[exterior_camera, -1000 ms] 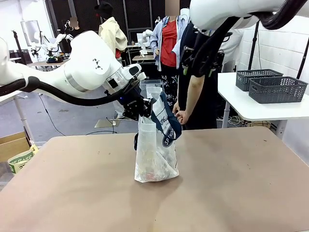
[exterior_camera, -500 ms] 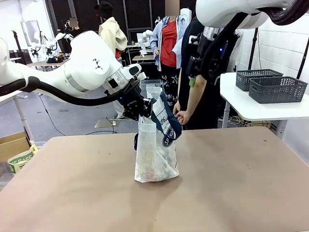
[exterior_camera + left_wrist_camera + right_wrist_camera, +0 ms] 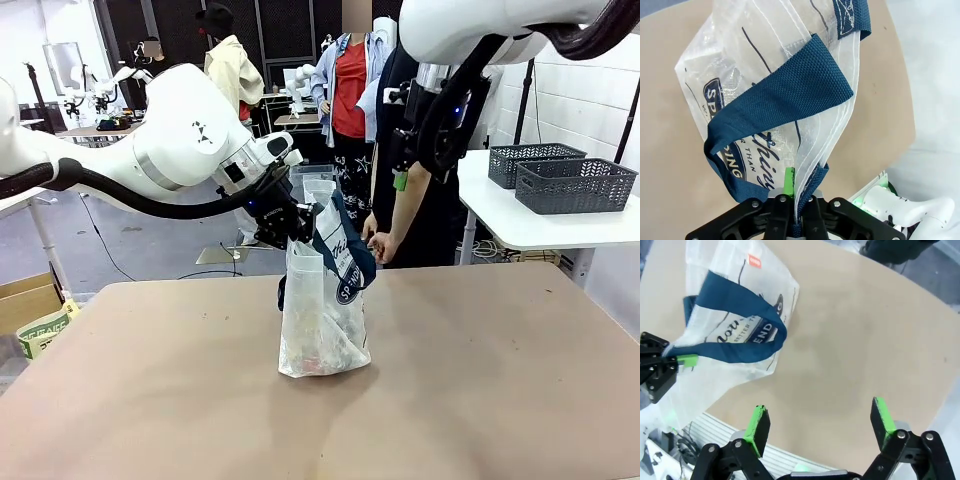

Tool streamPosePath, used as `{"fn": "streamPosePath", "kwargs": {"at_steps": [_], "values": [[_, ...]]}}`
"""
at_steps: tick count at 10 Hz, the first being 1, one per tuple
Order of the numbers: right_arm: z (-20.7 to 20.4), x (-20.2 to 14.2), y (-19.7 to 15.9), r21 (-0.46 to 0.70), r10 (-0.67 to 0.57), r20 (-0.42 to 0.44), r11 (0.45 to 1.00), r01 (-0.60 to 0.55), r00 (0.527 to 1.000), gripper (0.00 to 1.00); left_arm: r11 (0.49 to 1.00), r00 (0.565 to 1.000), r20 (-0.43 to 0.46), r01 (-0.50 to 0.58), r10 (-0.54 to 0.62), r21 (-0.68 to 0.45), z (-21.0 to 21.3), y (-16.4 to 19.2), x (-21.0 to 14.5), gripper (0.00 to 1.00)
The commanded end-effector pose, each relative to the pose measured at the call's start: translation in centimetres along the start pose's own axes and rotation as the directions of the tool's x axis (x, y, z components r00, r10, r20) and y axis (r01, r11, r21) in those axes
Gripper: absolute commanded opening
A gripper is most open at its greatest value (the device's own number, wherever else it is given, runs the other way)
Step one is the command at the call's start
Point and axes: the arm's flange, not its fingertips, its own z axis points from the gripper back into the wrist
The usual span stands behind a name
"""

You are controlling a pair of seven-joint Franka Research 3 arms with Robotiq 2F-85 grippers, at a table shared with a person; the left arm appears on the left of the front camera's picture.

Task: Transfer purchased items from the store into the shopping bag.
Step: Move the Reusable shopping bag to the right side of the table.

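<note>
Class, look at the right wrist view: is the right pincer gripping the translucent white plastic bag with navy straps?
No: the right pincer hangs open above the tan table, apart from the bag.

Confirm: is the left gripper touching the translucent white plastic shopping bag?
Touching. In the left wrist view, the left gripper is shut on the translucent white plastic shopping bag, pinching its rim and navy strap.

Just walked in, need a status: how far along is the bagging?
Done: translucent white plastic bag with navy straps stands on the tan table, something reddish inside. In hand: left tool pinches its rim. Left: right tool hangs open and empty above the table; dark grey slotted baskets sit on the side table.
</note>
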Motion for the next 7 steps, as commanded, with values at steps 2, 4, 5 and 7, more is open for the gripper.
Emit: {"fn": "streamPosePath", "kwargs": {"at_steps": [2,4,5,7], "values": [[-0.1,-0.2,0.1,0.018,-0.027,0.010,0.999,0.026,1.000,1.00,1.000,1.000,0.005,-0.010,0.010,0.000,0.2,-0.1,0.0,0.00],[0.2,0.0,-0.1,0.000,-0.004,0.004,1.000,0.004,1.000,1.00,1.000,1.000,0.005,-0.010,0.010,0.000,0.2,-0.1,0.0,0.00],[-1.8,-0.2,-1.5,0.054,0.043,0.086,0.997,-0.048,0.995,1.00,1.000,1.000,0.005,-0.010,0.010,0.000,0.2,-0.1,0.0,0.00],[-4.7,-1.4,-4.4,0.135,0.173,0.136,0.972,-0.192,0.975,1.00,1.000,1.000,0.005,-0.010,0.010,0.000,0.2,-0.1,0.0,0.00]]}}
